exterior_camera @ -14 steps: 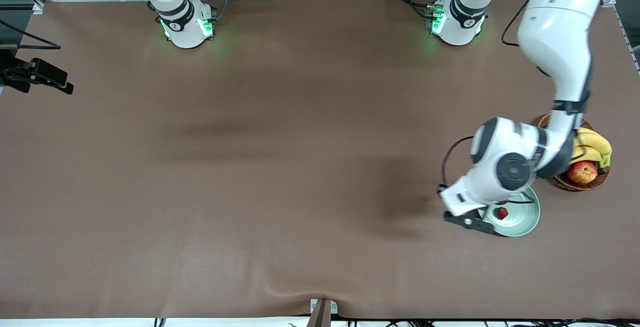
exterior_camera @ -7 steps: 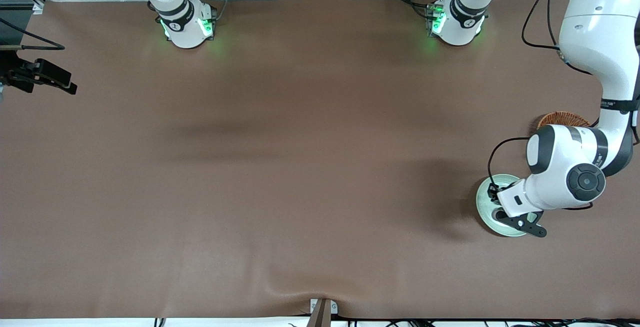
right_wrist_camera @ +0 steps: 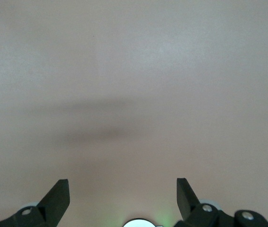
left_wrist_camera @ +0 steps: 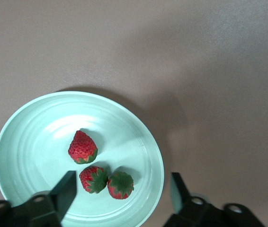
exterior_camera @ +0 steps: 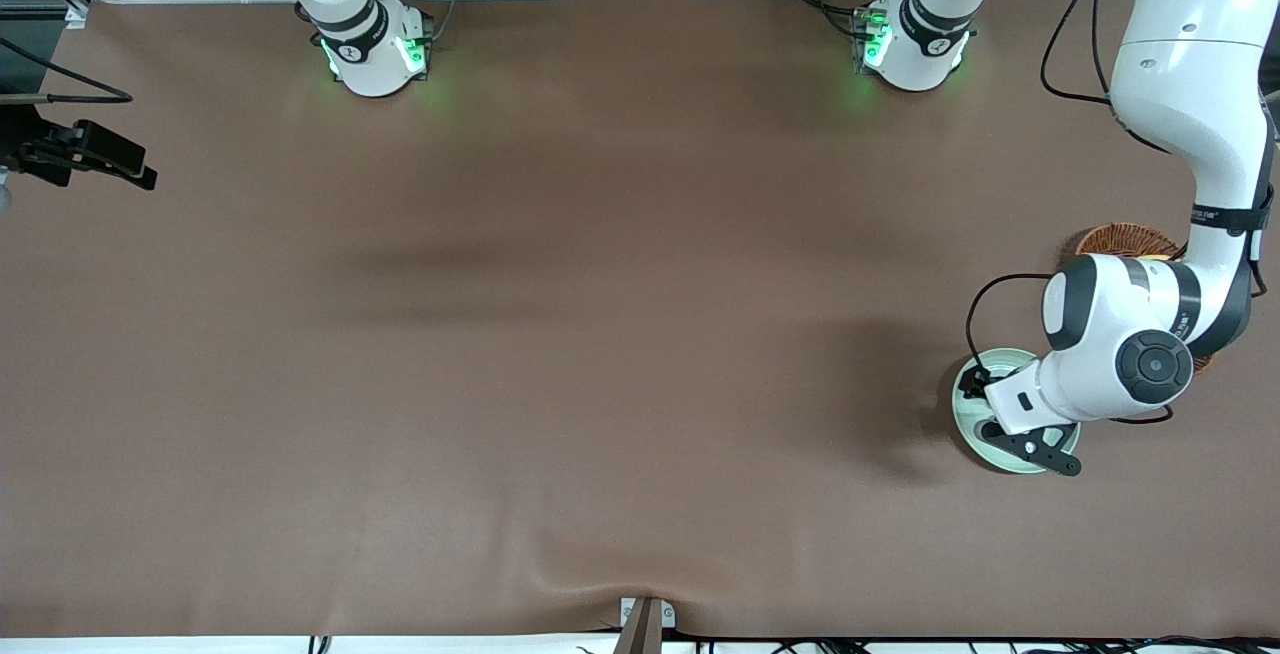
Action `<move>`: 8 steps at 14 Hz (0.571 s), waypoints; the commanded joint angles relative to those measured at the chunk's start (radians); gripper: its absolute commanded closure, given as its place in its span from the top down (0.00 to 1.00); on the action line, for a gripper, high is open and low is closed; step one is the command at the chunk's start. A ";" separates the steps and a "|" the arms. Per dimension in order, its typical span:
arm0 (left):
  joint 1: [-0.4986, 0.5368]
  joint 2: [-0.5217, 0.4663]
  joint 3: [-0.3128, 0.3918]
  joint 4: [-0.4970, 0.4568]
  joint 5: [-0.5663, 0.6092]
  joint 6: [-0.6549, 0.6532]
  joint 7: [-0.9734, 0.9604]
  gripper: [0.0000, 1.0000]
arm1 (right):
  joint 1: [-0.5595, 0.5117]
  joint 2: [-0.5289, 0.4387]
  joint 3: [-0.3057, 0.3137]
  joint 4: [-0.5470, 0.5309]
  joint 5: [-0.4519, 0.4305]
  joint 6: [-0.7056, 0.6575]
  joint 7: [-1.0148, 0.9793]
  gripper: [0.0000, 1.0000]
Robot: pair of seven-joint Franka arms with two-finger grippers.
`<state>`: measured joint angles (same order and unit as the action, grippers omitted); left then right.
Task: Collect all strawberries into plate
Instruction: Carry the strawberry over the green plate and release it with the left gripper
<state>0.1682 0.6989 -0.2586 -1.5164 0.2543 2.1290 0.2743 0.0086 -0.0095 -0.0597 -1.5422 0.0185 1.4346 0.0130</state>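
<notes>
so, step: release over the plate [left_wrist_camera: 25, 142]; by the look of it the last berry is down, since all three strawberries [left_wrist_camera: 100, 170] lie in the plate in the left wrist view.
strawberries: one lies apart near the plate's middle, two touch each other closer to the rim; none seen loose on the tabletop [exterior_camera: 560, 334].
plate: pale mint-green, at the lower right of the front view, toward the left arm's end, partly covered there by the left arm's wrist.
left gripper [left_wrist_camera: 120, 194]: over the plate, fingers spread wide, nothing between them.
right gripper [right_wrist_camera: 123, 194]: fingers wide apart, holding nothing, over bare tabletop; its arm waits at the upper left edge of the front view.
next move, as a judgement: lift the left gripper straight up and clear, without nudging the berries or the rim; nothing appears left to fetch.
basket [exterior_camera: 1125, 237]: brown wicker, just above the plate in the front view, mostly hidden by the left arm.
surface: plain brown mat, smooth, soft arm shadows.
room: metal framing, cables and green-lit arm bases along the top edge.
</notes>
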 commanded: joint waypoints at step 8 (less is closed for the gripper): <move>-0.016 -0.004 -0.004 0.042 0.017 0.035 -0.093 1.00 | 0.017 -0.003 0.000 -0.004 -0.020 -0.003 0.027 1.00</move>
<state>0.1519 0.6989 -0.2610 -1.4883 0.2543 2.1574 0.1995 0.0142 -0.0089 -0.0595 -1.5424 0.0185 1.4346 0.0141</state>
